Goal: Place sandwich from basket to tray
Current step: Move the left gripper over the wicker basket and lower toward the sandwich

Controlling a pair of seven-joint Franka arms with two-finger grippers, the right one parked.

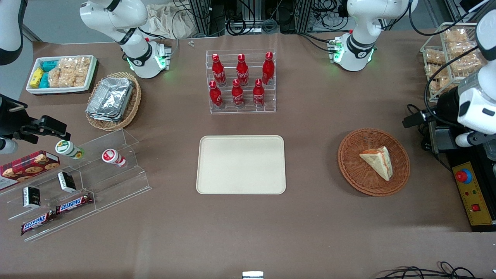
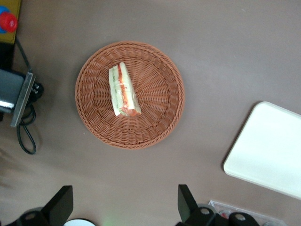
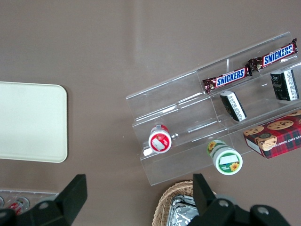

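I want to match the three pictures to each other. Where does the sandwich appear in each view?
Front view: the sandwich lies in the round basket, toward the working arm's end of the table from the tray.
Left wrist view: the sandwich lies in the basket, with the open gripper above the bare table.
Right wrist view: not in it.
Shared landmark: the tray.

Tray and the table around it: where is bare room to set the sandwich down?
The cream-beige rectangular tray holds nothing. Bare brown table lies between it and the round reddish-brown wicker basket holding the triangular sandwich. The acrylic rack of red bottles borders the tray farther from the camera. The open gripper hangs above the table.
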